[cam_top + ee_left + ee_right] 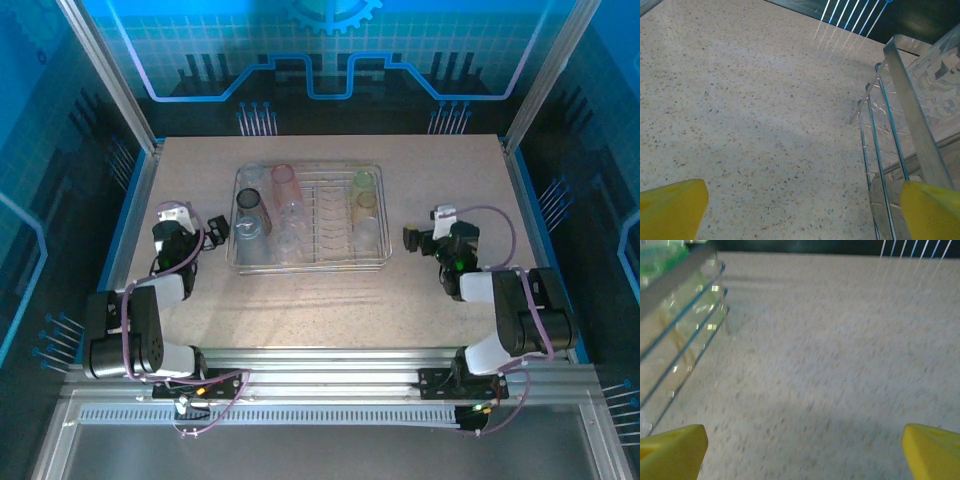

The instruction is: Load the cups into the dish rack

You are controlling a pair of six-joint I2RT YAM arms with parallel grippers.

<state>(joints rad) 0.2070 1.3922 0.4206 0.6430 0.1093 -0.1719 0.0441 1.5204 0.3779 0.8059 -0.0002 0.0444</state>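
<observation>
The silver wire dish rack (320,265) stands at the table's middle. Cups stand inside it: smoky grey (248,203), blue (248,233), red-pink (284,180) and clear (291,215) on the left, green (363,181), orange (366,205) and clear (368,233) on the right. My left gripper (212,228) sits low, just left of the rack, open and holding nothing. In the left wrist view its yellow fingertips (672,207) frame bare table, with the rack's rim (907,105) at right. My right gripper (414,238) is open just right of the rack, its yellow fingertips (932,450) also over bare table.
The speckled tabletop (330,310) lies between the rack and the arm bases. Metal frame posts (135,120) and blue side walls bound the table. In the right wrist view the rack's rim (675,277) and the green cup (660,257) are at upper left.
</observation>
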